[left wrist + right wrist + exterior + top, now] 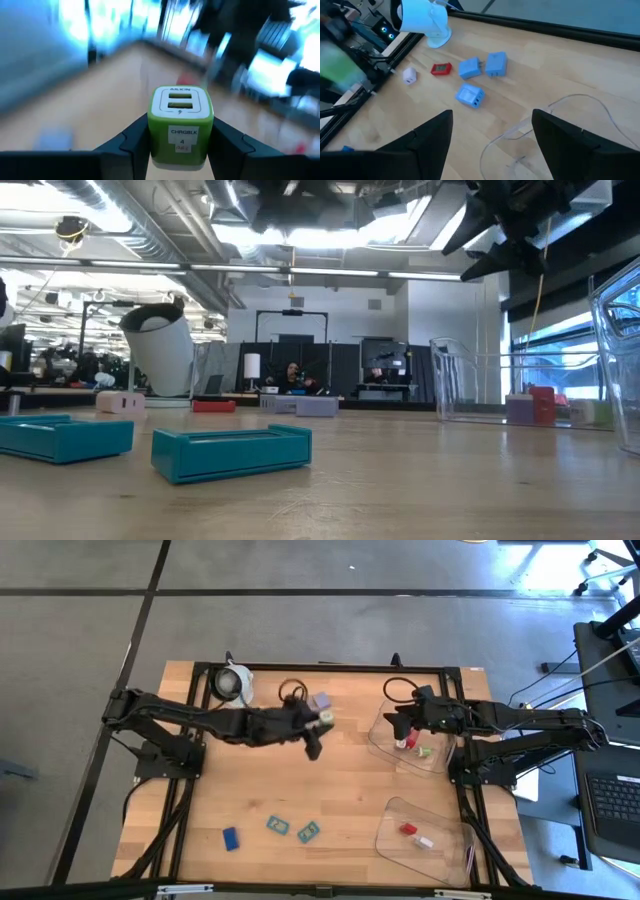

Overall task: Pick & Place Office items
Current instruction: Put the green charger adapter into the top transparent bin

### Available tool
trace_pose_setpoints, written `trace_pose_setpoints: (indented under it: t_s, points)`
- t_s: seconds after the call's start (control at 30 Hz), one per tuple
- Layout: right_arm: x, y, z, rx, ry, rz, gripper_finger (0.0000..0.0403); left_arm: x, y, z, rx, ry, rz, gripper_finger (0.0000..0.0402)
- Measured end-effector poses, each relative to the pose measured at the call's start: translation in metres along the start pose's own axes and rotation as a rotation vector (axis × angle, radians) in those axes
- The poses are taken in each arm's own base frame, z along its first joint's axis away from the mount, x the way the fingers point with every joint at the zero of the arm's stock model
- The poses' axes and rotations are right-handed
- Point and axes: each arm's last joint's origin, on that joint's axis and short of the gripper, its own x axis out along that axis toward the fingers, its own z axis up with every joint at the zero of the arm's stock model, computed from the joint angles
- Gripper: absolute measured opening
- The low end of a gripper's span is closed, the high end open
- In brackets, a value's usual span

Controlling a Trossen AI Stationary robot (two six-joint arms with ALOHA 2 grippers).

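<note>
My left gripper [322, 722] is over the table's middle, toward the far edge, shut on a green and white charger block [181, 125]. My right gripper [492, 145] is open and hovers at the left rim of the far clear tray [437, 762], touching nothing. That tray holds a red piece [400, 743] and a green piece [425, 752]. The near tray [395, 810] holds a red piece [408, 829] and a pale one [424, 840]. Two teal pieces [276, 824] [308, 831] and a blue piece [231, 838] lie flat near the table's near edge. A lavender piece [321, 700] lies beside my left gripper. My left gripper pinches the green charger block by its two opposite green side walls [154, 135], one finger [131, 142] on each. The white socket face [180, 101] points up. The block is lifted clear of the table.
A white round roll-like object [235, 680] stands at the far left corner. Three blue blocks [470, 95], a red piece [440, 69] and a white piece [409, 75] lie on the wood in the right wrist view. Bare wood lies between the teal pieces and the near tray.
</note>
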Motion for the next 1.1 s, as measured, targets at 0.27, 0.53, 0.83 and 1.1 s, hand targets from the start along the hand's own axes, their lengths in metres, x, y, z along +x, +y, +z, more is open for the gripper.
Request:
trace_pose_setpoints:
  t_s: [0.27,0.53,0.83,1.1]
  points:
    - [0.0,0.001,0.001,0.007,-0.009,0.011,0.0274,-0.007,-0.01,0.041,0.235,-0.381,-0.05,0.0152]
    - [-0.002,0.015,0.012,0.078,-0.084,0.18,0.0274,-0.008,-0.007,0.044,0.222,-0.412,0.067,0.0161]
    - [-0.004,0.038,0.029,0.146,-0.164,0.489,0.0276,-0.005,-0.009,0.042,0.298,-0.394,-0.062,0.0155]
    - [0.024,0.043,0.027,0.26,-0.026,0.536,0.0326,0.015,-0.015,0.024,0.416,-0.324,-0.124,0.0156]
